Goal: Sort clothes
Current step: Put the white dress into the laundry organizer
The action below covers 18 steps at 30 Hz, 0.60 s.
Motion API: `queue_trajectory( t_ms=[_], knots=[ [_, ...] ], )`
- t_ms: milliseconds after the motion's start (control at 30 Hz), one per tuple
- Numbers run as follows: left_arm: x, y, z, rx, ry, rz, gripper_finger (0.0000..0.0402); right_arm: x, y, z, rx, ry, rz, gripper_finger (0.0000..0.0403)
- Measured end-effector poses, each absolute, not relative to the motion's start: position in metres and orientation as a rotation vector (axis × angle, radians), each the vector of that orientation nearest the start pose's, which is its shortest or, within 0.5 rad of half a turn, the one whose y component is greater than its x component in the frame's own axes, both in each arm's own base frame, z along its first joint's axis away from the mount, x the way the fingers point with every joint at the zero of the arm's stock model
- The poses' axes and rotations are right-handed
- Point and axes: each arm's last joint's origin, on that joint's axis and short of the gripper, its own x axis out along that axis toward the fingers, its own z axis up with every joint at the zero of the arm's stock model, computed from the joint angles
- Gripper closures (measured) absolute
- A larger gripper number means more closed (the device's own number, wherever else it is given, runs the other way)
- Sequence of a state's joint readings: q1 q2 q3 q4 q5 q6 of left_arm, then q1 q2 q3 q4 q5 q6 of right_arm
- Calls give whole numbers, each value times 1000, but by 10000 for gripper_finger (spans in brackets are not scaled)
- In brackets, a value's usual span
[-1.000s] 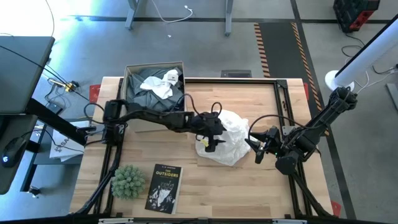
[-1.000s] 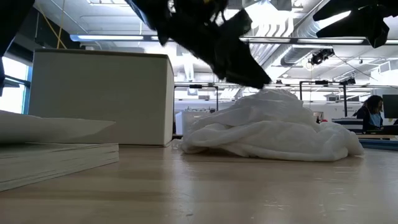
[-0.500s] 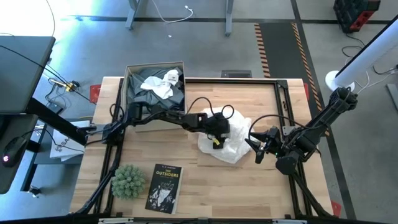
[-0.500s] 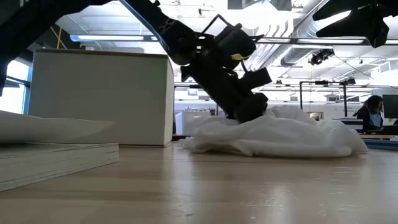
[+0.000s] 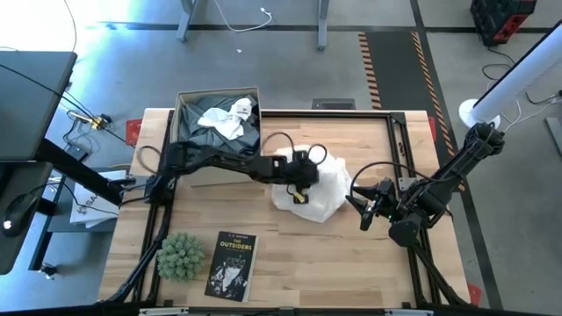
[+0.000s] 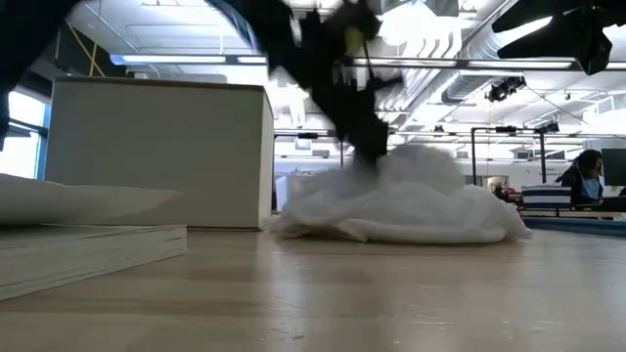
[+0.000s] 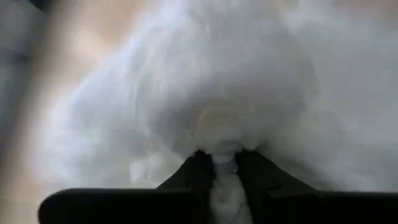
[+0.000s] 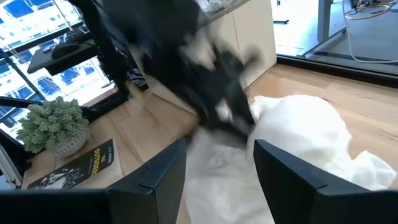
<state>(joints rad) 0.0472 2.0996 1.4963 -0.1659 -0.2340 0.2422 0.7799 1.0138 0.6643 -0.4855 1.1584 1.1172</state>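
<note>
Pinching a fold of the white garment, left gripper clamped shut on cloth; soft, light, likely best grabbed by bunched folds. Right gripper waited nearby, partly open.

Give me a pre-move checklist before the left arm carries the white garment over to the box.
1. Left tool pinches the white garment: ok; the left wrist view shows cloth bunched between its fingers.
2. Garment lifted off the table: not ok; in the low view most of it lies on the wood.
3. Right tool clear of the garment: ok; it is open and waits beside the garment's right edge.
4. Room in the cardboard box: cannot tell; dark and pale clothes already lie inside.
5. Book and plant away from the path: ok; both sit at the near left of the table.
</note>
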Motion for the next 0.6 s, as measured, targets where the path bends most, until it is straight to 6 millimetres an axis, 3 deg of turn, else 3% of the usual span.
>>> queue_trajectory(
  t_ms=[133,267,467,600],
  knots=[
    [432,12,281,489,553,326,367,150,111,241,386,206,-553,218],
    [387,11,362,655,412,519,367,150,110,241,384,201,-557,218],
    [290,36,474,849,263,961,367,150,110,241,384,199,-558,218],
    [222,54,523,881,157,1222,367,150,110,241,381,199,-558,218]
  ],
)
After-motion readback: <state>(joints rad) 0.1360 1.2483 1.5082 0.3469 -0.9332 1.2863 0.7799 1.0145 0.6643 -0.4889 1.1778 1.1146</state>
